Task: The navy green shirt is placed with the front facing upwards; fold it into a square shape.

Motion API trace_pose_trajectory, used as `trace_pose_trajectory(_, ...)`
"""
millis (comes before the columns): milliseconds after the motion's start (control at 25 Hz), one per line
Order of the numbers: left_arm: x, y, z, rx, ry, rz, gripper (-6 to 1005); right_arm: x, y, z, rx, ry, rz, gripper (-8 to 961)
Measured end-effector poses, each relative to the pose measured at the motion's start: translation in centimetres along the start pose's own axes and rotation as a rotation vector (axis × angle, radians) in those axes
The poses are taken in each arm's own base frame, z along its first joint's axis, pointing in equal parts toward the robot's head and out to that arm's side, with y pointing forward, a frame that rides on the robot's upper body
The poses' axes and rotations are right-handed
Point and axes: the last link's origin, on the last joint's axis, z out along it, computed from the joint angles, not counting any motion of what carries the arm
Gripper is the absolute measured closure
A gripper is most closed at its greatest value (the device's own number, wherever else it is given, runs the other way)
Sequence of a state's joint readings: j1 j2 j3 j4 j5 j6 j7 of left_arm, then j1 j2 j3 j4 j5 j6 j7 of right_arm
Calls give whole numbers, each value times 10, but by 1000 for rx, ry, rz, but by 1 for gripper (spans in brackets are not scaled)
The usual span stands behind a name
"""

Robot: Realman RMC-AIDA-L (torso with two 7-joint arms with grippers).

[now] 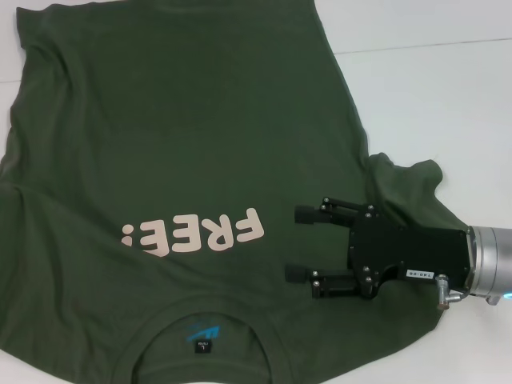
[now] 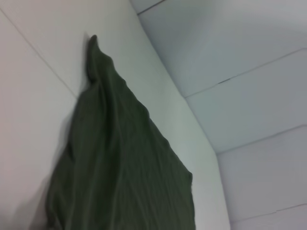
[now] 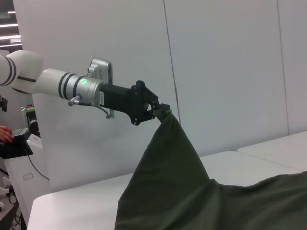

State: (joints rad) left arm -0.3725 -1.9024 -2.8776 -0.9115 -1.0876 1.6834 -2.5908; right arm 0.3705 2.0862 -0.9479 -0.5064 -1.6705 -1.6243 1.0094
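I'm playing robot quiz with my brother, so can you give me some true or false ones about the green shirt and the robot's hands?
1. The FREE lettering on the shirt faces up. True.
2. The right hand is shut tight on the collar. False: it is open, over the shirt beside the lettering, gripping nothing.
3. The left hand pinches a bunch of the shirt and holds it up off the table. True.
4. The shirt is already folded into a square. False: most of it lies spread out, unfolded.
5. The neck logo is red. False: it is blue.
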Motion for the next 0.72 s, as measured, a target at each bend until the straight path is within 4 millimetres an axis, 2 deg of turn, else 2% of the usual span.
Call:
trace_pose_trajectory(320,-12,10,17,-76,-104,37,1001,0,0,0,0,-1,0,70)
trace_pose_trajectory(720,-35,3,69,-7,-218,48,1001,-1,1,1,-9,-6,0,70)
